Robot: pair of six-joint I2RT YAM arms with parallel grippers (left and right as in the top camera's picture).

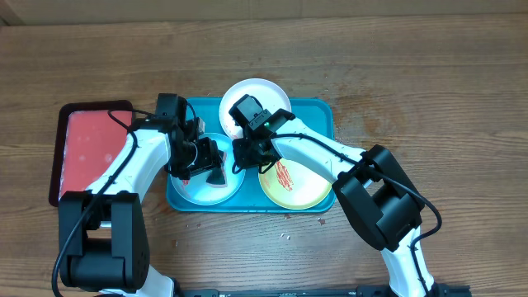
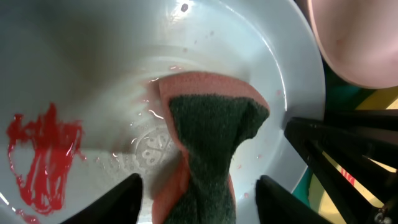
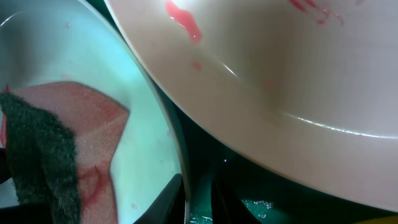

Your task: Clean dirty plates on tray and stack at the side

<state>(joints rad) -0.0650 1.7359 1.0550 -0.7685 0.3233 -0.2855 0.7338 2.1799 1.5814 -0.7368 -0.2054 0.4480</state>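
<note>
The teal tray (image 1: 322, 111) holds three plates: white (image 1: 264, 92) at the back, light blue (image 1: 194, 188) front left, yellow-green rimmed (image 1: 301, 186) front right with red smears. My left gripper (image 1: 202, 157) hovers over the light blue plate (image 2: 93, 74), open, its fingers (image 2: 199, 202) either side of the dark-and-pink sponge (image 2: 211, 137) with gaps. A red smear (image 2: 43, 155) sits left of the sponge. My right gripper (image 1: 245, 155) is shut on the light blue plate's right rim (image 3: 74, 56), fingers (image 3: 193, 199) straddling it. The white plate (image 3: 280, 62) looms above it.
A red tray (image 1: 87, 148) with a dark rim lies on the wooden table left of the teal tray. The right arm's dark fingers (image 2: 336, 155) cross the right side of the left wrist view. Small crumbs lie in front of the teal tray.
</note>
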